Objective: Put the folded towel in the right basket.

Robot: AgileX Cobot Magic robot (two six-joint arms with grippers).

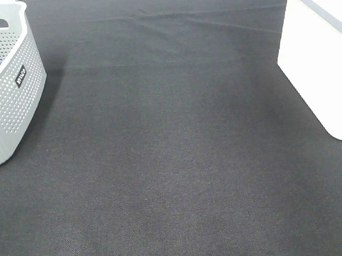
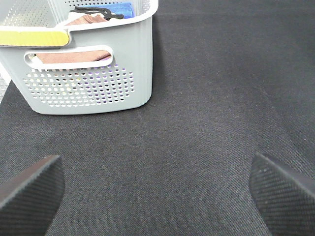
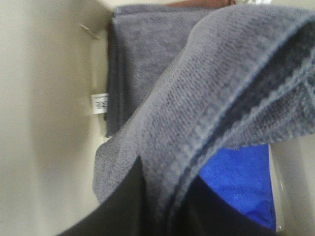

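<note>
In the right wrist view, a grey towel (image 3: pixel 221 83) hangs between the dark fingers (image 3: pixel 123 206) of my right gripper (image 3: pixel 165 196), which is shut on it inside the white right basket (image 3: pixel 44 123). Under it lie another folded grey towel (image 3: pixel 138 64) with a white label and a blue towel (image 3: pixel 241 182). The white basket (image 1: pixel 316 57) stands at the right edge of the exterior high view. My left gripper (image 2: pixel 157 191) is open and empty above the black cloth. Neither arm shows in the exterior high view.
A grey perforated basket (image 1: pixel 9 96) stands at the left. In the left wrist view it (image 2: pixel 88 88) holds brown and blue towels and a black object. A black cloth (image 1: pixel 173 162) covers the table between the two baskets.
</note>
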